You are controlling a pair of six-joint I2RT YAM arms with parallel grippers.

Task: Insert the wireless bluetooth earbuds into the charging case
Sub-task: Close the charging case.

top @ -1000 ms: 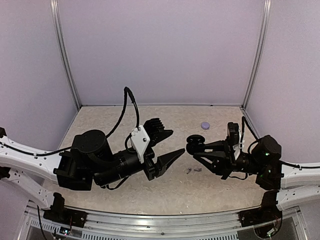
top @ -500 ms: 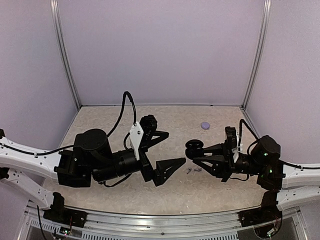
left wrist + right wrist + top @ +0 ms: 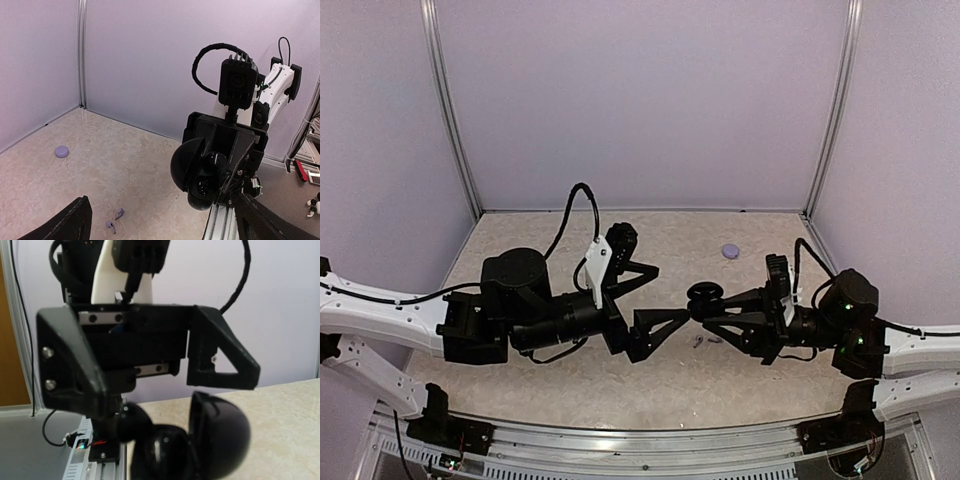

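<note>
Top external view puts the two earbuds (image 3: 698,341) loose on the pale speckled table (image 3: 740,390), side by side and just apart, a little right of centre. From the left wrist camera they look lavender, each with a short stem, lying on their sides. A small round lavender disc sits flat further back, towards the rear wall and well apart from the earbuds. Nothing is touching it.

Above the earbuds, raised off the table, the right gripper (image 3: 712,306) is clamped on a black round hinged shell (image 3: 200,170). The shell is glossy and stands open like a clam, and its fingers reach in from the right to pinch it. Facing it from the other side, the left gripper (image 3: 672,290) has its jaws spread as wide as they go and holds nothing. One finger points right, towards the right gripper, and the other reaches right up to the black shell. Whether that tip touches the shell I cannot tell from where I stand.

Both arms stretch in low from the near corners, meeting almost nose to nose over the middle of the table. Plain lilac walls (image 3: 640,100) close in the back and sides.
</note>
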